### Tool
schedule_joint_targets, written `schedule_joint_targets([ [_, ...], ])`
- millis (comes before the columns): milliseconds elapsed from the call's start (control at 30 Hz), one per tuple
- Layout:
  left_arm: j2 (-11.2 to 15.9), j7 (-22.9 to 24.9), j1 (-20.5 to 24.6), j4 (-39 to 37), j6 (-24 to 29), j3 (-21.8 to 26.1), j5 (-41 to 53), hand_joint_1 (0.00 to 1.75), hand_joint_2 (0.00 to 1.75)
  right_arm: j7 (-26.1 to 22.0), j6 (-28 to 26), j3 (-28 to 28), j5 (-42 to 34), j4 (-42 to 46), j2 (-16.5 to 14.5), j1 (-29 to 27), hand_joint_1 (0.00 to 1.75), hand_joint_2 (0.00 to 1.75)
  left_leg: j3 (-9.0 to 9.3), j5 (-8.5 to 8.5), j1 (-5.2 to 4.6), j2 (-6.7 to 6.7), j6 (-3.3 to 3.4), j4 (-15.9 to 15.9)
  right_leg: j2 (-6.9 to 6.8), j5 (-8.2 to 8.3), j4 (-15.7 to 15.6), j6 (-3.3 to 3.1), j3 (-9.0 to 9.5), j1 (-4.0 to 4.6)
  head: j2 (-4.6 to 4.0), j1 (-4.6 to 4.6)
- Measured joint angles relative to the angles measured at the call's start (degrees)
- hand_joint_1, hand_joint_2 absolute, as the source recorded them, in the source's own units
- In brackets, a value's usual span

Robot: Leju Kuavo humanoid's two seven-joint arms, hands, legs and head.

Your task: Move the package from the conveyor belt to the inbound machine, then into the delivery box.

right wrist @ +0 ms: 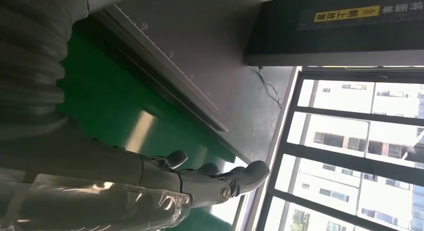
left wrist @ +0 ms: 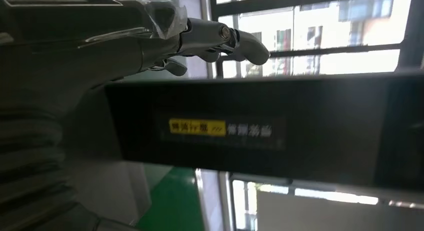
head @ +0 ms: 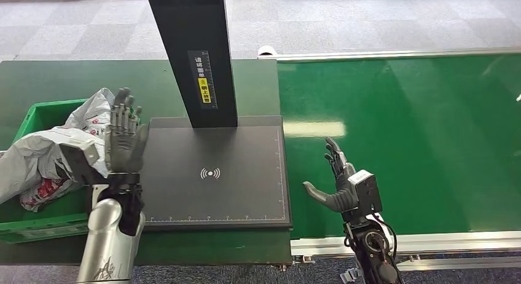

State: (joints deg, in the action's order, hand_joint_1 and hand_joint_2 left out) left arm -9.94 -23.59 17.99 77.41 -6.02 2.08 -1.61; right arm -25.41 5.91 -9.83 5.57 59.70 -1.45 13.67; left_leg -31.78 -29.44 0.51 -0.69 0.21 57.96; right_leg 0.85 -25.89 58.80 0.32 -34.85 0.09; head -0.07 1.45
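Package [head: 43, 155] is already in the green delivery box [head: 37, 225] — a crumpled grey poly bag with red print, slumped against the box's near-left side and spilling over its left rim. Its long axis looks to run from near-left to far-right, the far end poking up toward the left hand [head: 125, 139]; too rumpled to call a clear facing side. Left hand hovers at the box's right edge, just beside the inbound machine's pad [head: 215, 173], fingers straight, spread and holding nothing — the left wrist view shows the same extended fingers [left wrist: 220, 38]. Right hand [head: 336, 182] hangs over the conveyor belt [head: 405, 136], palm turned toward the pad, fingers apart, thumb out, nothing in it. No package on the visible belt or on the pad. Judgement: both steps look done for this package, so it's the release/retreat phase. Next move likely calls for lifting the left hand clear of the bag without snagging the film, and the right hand waiting for another parcel.
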Motion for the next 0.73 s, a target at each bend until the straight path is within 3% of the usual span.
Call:
schedule_joint_targets([
  [133, 0.64, 1.74, 0.98, -8.26, -0.13, -7.98, 0.06, 0.0, 1.75, 1.73, 0.01, -0.36, -0.94, 0.33, 0.03, 0.43, 0.0, 1.75, -0.02, -0.01, -0.01, 0.0, 0.0, 0.0, 0.0, 0.0, 0.0, 0.0, -0.02, 0.01, 0.0, 0.01],
  [267, 0.91, 2.97, 1.98, -14.44, 1.08, -13.11, 0.77, 0.0, 0.0, 2.54, 0.01, -1.25, -1.22, 0.19, -0.08, 1.61, 0.0, 1.75, -0.02, 0.0, 0.0, 0.01, 0.0, -0.01, 0.02, 0.0, 0.02, -0.01, -0.01, 0.02, 0.0, 0.01],
  [500, 1.96, 10.31, 2.62, -14.42, 6.41, -17.88, 3.04, 0.0, 0.0, 3.21, -0.26, -3.17, -0.62, -3.77, -2.62, 5.97, 0.0, 1.75, 0.0, 0.03, 0.02, -0.02, -0.03, -0.01, 0.0, 0.01, 0.07, -0.02, -0.01, 0.05, 0.0, 0.02],
  [733, 2.32, 11.48, 2.68, -12.65, 6.79, -19.48, 3.24, 0.0, 0.0, 3.22, -0.49, -3.94, -0.36, -6.13, -3.97, 7.35, 0.0, 1.75, -0.05, 0.03, 0.03, -0.03, -0.02, -0.01, -0.01, 0.0, 0.07, -0.01, -0.02, 0.03, 0.0, 0.01],
])
